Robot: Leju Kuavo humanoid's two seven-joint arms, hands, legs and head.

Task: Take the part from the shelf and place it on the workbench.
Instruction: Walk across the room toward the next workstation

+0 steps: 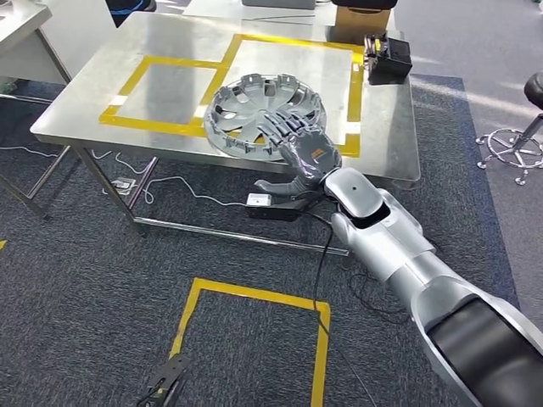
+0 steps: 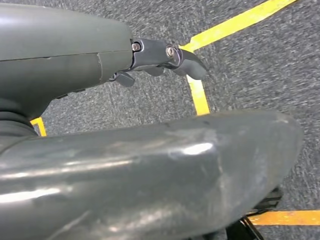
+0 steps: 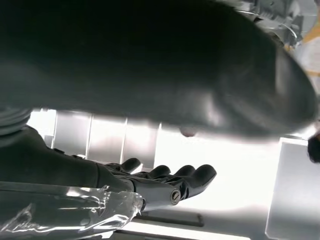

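The part (image 1: 265,117), a silver hubcap, is seen lying flat on the steel workbench (image 1: 83,114), overlapping the yellow tape outline (image 1: 160,93) near the bench's front edge. The right hand (image 1: 301,148) is placed at the hubcap's near rim: fingers (image 1: 275,127) are laid across the top face, thumb (image 1: 275,185) is extended below the bench edge. Whether the rim is actually clasped cannot be told.

In the right wrist view, dark fingertips (image 3: 196,175) are seen. The left hand (image 2: 166,55) is hung over grey carpet (image 2: 245,65) and yellow floor tape (image 2: 198,95); fingers are apart, nothing is held. A black box (image 1: 387,58) is noted at the far right corner.
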